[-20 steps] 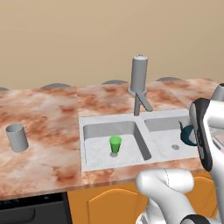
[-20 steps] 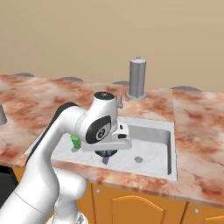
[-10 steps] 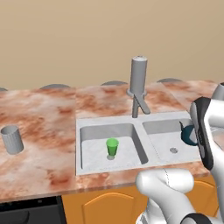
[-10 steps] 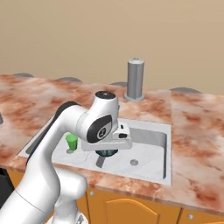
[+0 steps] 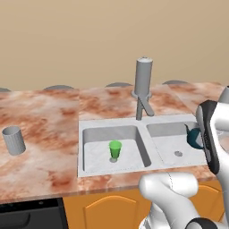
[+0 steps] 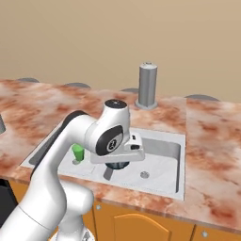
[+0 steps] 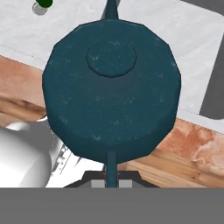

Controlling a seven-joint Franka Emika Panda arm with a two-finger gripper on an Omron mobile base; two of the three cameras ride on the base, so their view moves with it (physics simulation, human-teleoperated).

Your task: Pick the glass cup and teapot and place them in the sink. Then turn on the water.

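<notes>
The dark teal teapot (image 7: 111, 87) hangs from my gripper (image 7: 111, 183), which is shut on its thin handle. In the right base view the teapot (image 6: 116, 165) sits under the hand, just above the right basin of the light grey sink (image 6: 160, 137), near its front edge. In the left base view the teapot (image 5: 194, 137) is half hidden behind my arm. Far left of the sink (image 5: 81, 152), a grey container stands upright on the counter. The tall grey tap (image 5: 143, 85) rises behind the sink with its spout angled over the divider; no water is visible.
A small bright green cup (image 5: 115, 149) stands in the left basin, also seen in the right base view (image 6: 77, 152). Marbled counter runs on both sides of the sink, with orange cabinet fronts below and a beige wall behind.
The whole picture has shifted a little sideways, so the base has moved. The arm keeps its pose, and the teapot stays held over the right basin.
</notes>
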